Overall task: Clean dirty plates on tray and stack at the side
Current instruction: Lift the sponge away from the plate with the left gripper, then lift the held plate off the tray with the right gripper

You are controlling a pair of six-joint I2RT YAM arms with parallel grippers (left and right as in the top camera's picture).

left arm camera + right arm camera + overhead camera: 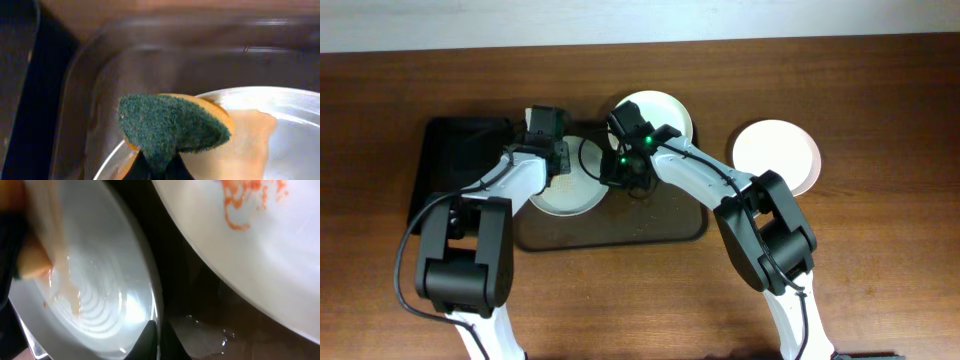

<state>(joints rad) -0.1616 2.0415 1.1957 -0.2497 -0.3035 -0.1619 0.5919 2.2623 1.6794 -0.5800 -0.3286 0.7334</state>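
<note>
Large tray sits mid-worktop, with the smaller tray just beside it on the left. Left plate lies in the large tray's left end. Far plate is behind and to the right of it, across the tray's far rim. Third plate lies on the worktop right of the tray, apart from it. Sponge, in the left end effector, is at the left plate's rim.

Left wrist view: the sponge hides nearly all of the left gripper, just dark finger bits at the bottom edge. Shiny plate runs off right and bottom. Right wrist view is blurry, sauce-streaked plate gets cut top and right, and the right gripper is clipped at the bottom, grip unclear.
</note>
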